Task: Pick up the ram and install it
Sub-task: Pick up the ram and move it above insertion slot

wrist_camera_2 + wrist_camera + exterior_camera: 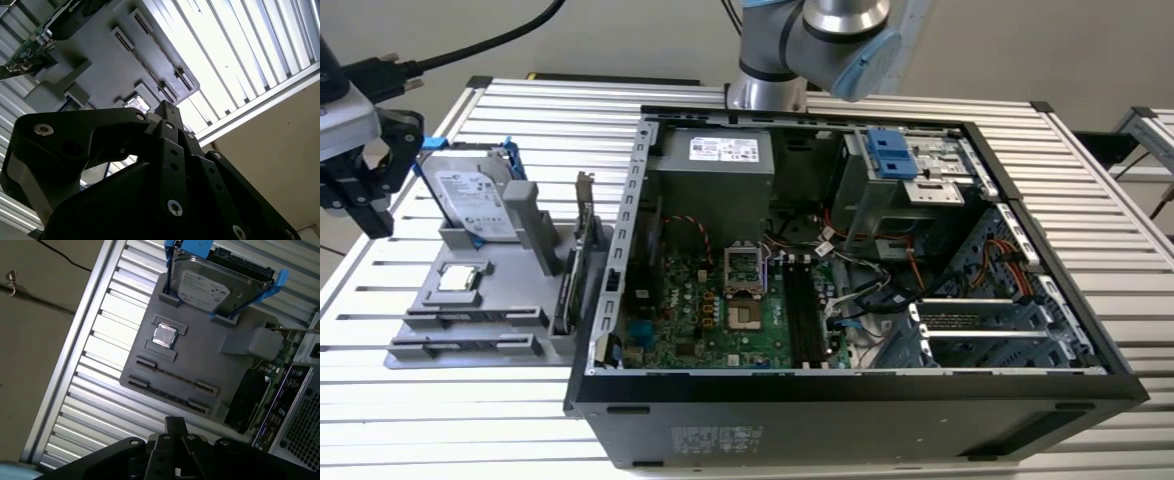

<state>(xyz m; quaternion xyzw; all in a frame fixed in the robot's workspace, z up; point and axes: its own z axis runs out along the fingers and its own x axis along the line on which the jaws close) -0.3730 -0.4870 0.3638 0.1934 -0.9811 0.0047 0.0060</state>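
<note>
— How do we read the jaws?
— We see the gripper (174, 423) with its fingertips pressed together and nothing between them.
— And where do we find the ram?
— We make out the ram (174, 376) as a thin dark strip on edge in a slot of the gray holder (210, 360), apart from the gripper. Near it we see a silver chip (164, 336), and beyond that the hard drive (210, 290) in its blue frame.
— And farther out?
— In the exterior view, the open computer case (854, 390) stands at the holder's right on the slatted table (480, 430).
</note>
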